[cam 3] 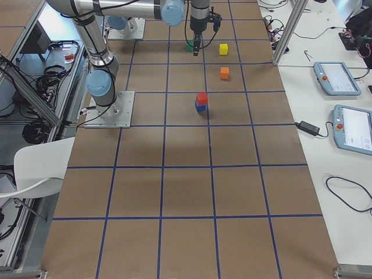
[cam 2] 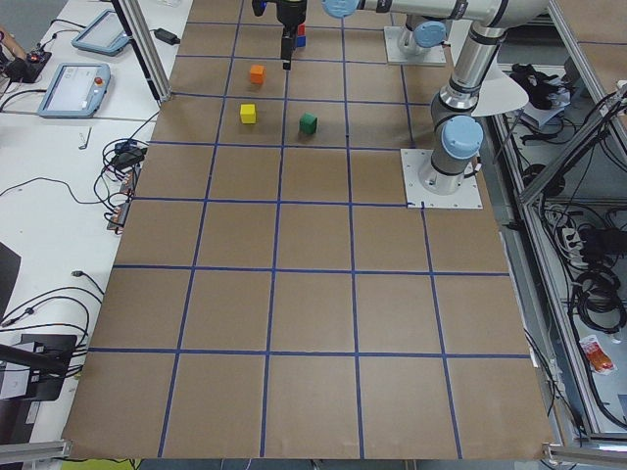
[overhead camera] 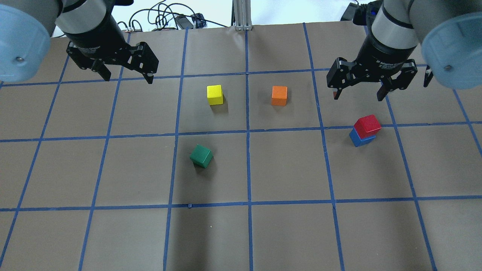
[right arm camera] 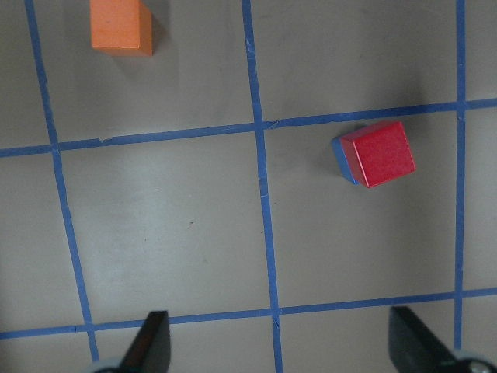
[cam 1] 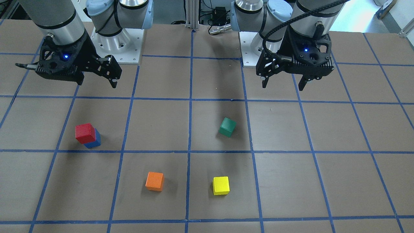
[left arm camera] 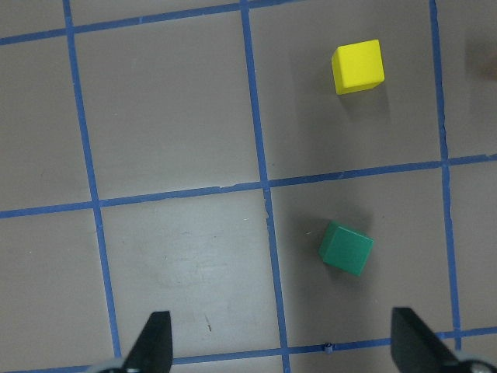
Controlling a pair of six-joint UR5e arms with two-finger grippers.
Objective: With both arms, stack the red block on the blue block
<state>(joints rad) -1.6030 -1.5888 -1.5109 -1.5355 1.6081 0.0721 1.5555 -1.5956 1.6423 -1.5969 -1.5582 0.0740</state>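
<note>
Nearest the robot lies the green cube (overhead camera: 201,156). Farther out on the right, the red block (overhead camera: 367,125) sits atop the blue block (overhead camera: 360,140) (slightly askew). Farthest lie the orange cube (overhead camera: 279,95) and yellow cube (overhead camera: 215,94). The right gripper (overhead camera: 357,97) and left gripper (overhead camera: 128,79) hang raised, the 2 spread wide, holding nothing.

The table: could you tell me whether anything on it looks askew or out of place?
Mainly the green block sits turned at an angle to the grid lines, unlike the squarer yellow block and orange block. The red block sits on the blue block.
</note>
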